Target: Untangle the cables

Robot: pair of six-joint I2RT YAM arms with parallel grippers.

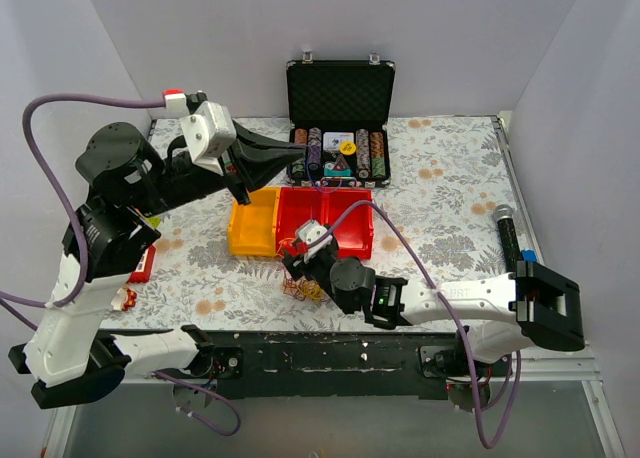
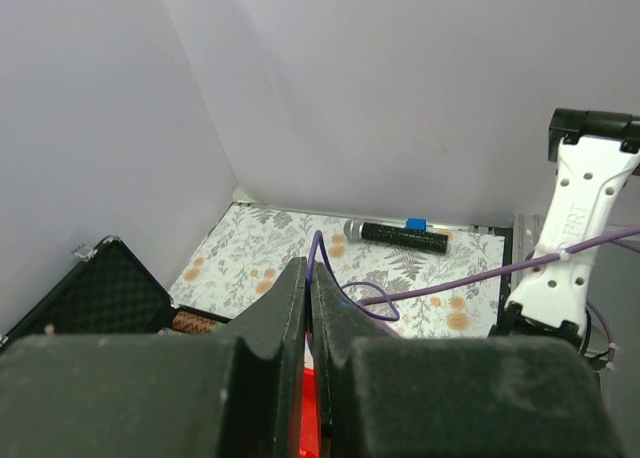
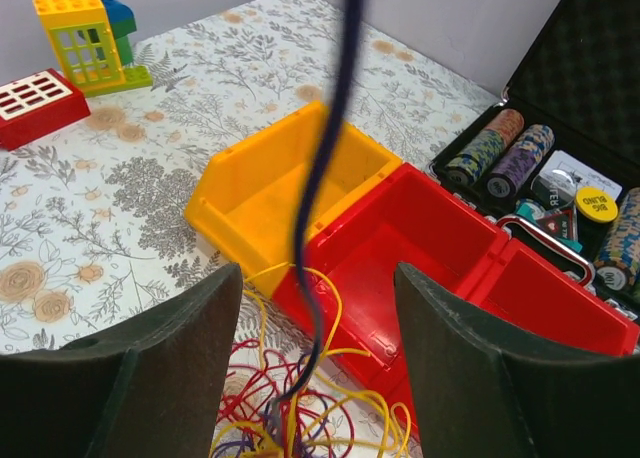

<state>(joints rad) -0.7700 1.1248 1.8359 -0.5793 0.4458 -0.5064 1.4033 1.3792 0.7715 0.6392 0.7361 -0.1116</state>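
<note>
A tangle of thin red, yellow and dark purple cables (image 1: pixel 300 284) hangs in the air in front of the bins; it also shows in the right wrist view (image 3: pixel 300 418). One dark purple cable (image 3: pixel 325 158) runs taut from the tangle up to my left gripper (image 1: pixel 305 156), which is raised above the bins and shut on it; the cable's end pokes out past the fingertips (image 2: pixel 318 246). My right gripper (image 1: pixel 300 266) is open and empty just above the tangle, its fingers (image 3: pixel 190 338) either side of the rising cable.
A yellow bin (image 1: pixel 255 226) and two red bins (image 1: pixel 325 218) stand behind the tangle. An open black case of poker chips (image 1: pixel 340 98) is at the back. A microphone (image 1: pixel 507 233) lies at the right. Toy bricks (image 3: pixel 90 33) sit at the left.
</note>
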